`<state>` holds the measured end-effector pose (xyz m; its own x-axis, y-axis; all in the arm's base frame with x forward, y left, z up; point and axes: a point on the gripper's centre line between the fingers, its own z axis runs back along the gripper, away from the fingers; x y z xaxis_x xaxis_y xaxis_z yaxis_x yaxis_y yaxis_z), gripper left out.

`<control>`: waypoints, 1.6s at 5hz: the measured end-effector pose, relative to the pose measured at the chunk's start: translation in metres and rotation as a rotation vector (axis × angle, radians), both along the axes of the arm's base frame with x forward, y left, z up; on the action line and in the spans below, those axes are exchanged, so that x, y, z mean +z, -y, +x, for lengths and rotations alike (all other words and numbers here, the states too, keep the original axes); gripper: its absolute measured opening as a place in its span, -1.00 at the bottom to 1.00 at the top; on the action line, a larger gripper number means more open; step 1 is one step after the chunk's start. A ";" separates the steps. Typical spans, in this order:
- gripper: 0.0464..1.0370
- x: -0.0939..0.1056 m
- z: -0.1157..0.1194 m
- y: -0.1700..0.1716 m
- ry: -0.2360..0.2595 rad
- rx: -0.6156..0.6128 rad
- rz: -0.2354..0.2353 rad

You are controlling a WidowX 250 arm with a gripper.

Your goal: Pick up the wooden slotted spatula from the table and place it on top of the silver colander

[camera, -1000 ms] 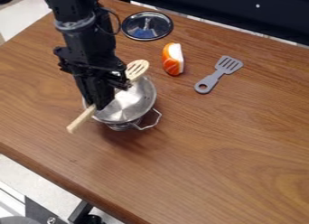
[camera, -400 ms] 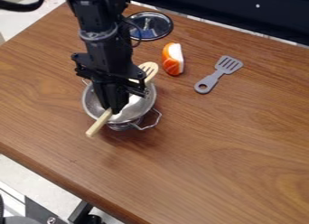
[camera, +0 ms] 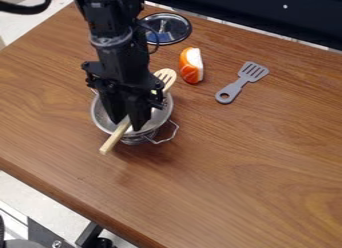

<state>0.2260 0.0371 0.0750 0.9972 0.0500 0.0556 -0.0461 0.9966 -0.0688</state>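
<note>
We are holding our gripper over the metal pot, with its fingers standing apart on either side of the wooden slotted spoon. We are seeing the spoon slanting across the pot, its slotted head reaching past the far rim and its handle end sticking out over the near side. Beyond the pot, we are finding the round lid lying on the desk, partly behind the arm. We are also spotting the orange-and-white toy sushi near the lid, and the grey slotted spatula lying to its right in our view.
</note>
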 end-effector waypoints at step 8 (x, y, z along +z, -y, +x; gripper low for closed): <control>0.92 0.035 0.059 -0.022 0.083 0.126 -0.049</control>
<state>0.2847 0.0587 0.1100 0.9751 0.1786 0.1316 -0.1623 0.9787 -0.1254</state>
